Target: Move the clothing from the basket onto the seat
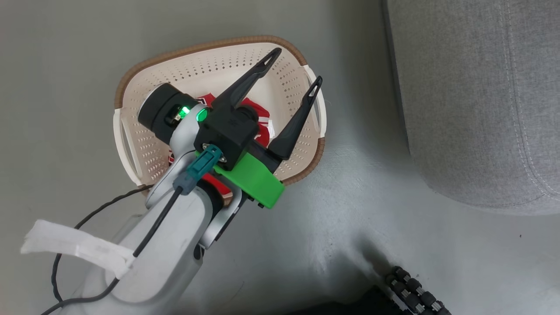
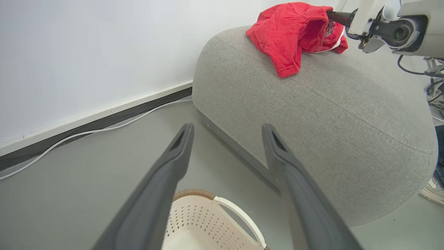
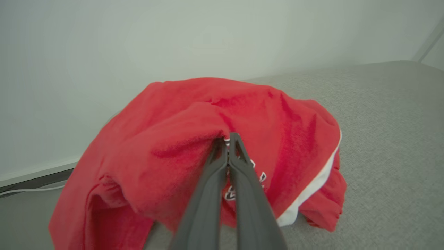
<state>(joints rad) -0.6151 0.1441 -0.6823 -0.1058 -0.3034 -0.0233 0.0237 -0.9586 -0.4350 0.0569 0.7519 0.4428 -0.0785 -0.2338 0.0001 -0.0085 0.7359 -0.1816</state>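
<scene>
Clothing [image 2: 288, 31] atop grey seat [image 2: 329, 121] near white wall [image 2: 86, 52], grey floor [image 2: 86, 173]

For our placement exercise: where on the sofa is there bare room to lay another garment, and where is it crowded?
Free: the broad grey top of the sofa, between the red garment and the rounded edge facing the basket. Crowded: the wall-side end, where the right jaws pinch that garment.

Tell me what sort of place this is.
Probably a living-room setup, perhaps a test room: a big grey sofa, a laundry basket with red clothing in it standing on a bare floor, and a plain white wall.
</scene>
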